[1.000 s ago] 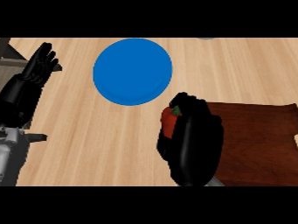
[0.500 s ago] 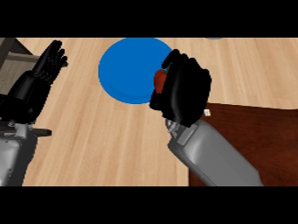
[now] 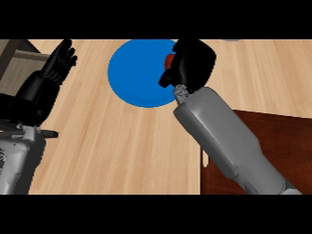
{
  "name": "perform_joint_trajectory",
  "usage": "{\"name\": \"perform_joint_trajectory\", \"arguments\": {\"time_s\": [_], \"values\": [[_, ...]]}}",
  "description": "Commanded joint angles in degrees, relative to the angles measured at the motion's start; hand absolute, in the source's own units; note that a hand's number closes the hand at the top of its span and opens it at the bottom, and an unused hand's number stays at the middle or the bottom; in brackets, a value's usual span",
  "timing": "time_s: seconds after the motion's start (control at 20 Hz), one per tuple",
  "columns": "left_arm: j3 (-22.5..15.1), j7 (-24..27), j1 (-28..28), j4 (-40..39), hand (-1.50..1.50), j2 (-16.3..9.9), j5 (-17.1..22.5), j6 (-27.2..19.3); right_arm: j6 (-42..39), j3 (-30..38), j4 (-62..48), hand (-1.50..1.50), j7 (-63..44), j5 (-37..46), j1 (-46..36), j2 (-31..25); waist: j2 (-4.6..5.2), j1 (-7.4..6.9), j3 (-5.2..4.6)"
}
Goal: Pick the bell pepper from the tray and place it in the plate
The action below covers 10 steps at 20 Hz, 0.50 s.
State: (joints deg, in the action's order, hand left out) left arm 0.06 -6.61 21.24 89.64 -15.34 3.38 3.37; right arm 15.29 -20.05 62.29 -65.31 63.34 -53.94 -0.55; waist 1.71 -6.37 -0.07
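Where plate (image 3: 134, 77) lies: bell pepper (image 3: 169, 59) (right hand (image 3: 192, 61) around)

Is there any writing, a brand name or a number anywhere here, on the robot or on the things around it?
None can be read.
The blue plate, the brown tray, the wooden counter and both grey forearms are plain.
The red bell pepper, in the right hand, shows no label.
The left hand bears no marking.

Counter (image 3: 124, 151): light wood, visible plank grain, satin finish. Plate (image 3: 134, 73): uniform blue, smooth, matt, resting on the counter. Tray (image 3: 293, 151), right of the plate: dark reddish-brown wood, faint grain, low sheen. Right hand (image 3: 192, 61) over the plate: black, matt, plastic-like; its forearm (image 3: 226, 141) grey, smooth, soft highlights.
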Motion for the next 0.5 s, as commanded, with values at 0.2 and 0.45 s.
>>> {"name": "perform_joint_trajectory", "arguments": {"time_s": [0.2, 0.45], "values": [[-0.8, -1.2, 2.7, 0.1, 0.00, 0.9, -0.2, -0.1, 9.5, 5.1, -18.9, 1.50, -2.7, -7.1, -7.6, 0.5, 0.76, -1.95, 0.06], [-0.9, -0.5, 1.9, -0.1, 0.00, 0.5, 0.2, 1.0, 18.5, 8.8, -23.6, -1.50, -1.4, -9.6, -7.8, 0.5, 1.00, -2.84, 0.08]]}}
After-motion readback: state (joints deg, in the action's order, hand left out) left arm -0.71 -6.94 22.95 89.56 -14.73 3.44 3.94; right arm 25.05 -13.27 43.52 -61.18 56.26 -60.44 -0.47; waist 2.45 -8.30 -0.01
